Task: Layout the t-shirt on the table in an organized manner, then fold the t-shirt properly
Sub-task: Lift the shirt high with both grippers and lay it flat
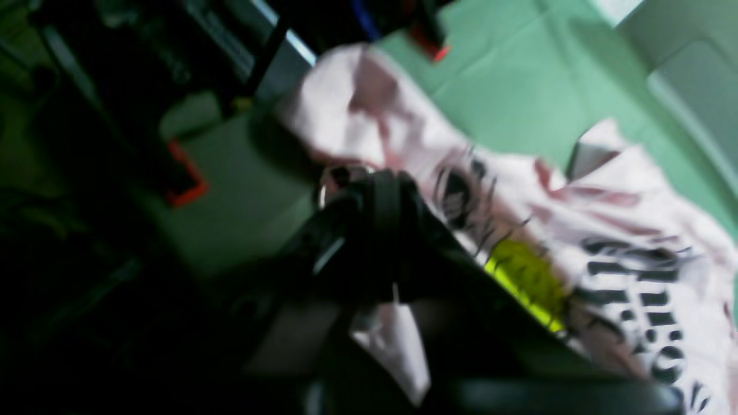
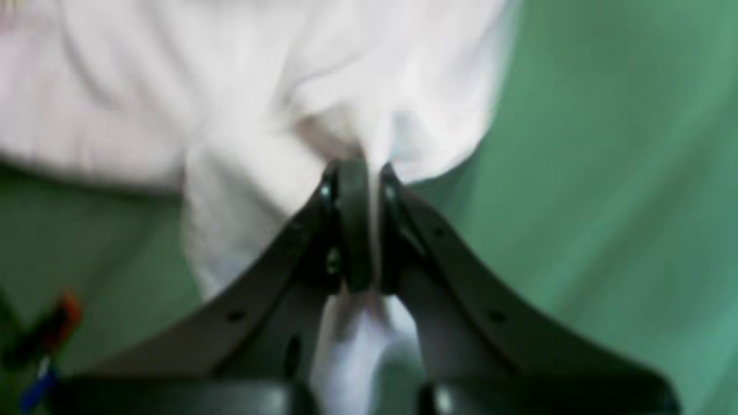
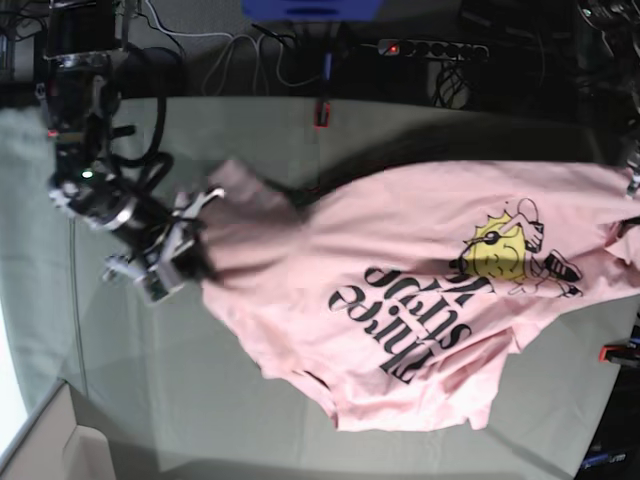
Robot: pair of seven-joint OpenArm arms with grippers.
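The table (image 3: 130,400) holds one shirt (image 3: 400,300), pulled out wide but bumpy and crooked. It looks like the laying out is only partly done, with no fold made yet. Two grippers pinch it: the right gripper (image 2: 358,173) grabs an edge, and the left gripper (image 1: 369,190) holds another.

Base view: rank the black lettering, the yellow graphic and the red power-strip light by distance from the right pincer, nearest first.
From the right pincer, at the shirt's left edge:
1. Black lettering, mid-shirt, to its right.
2. Yellow graphic, further right, near the collar end.
3. Red power-strip light, off the table, top; close to the graphic's distance, ranking unsure.
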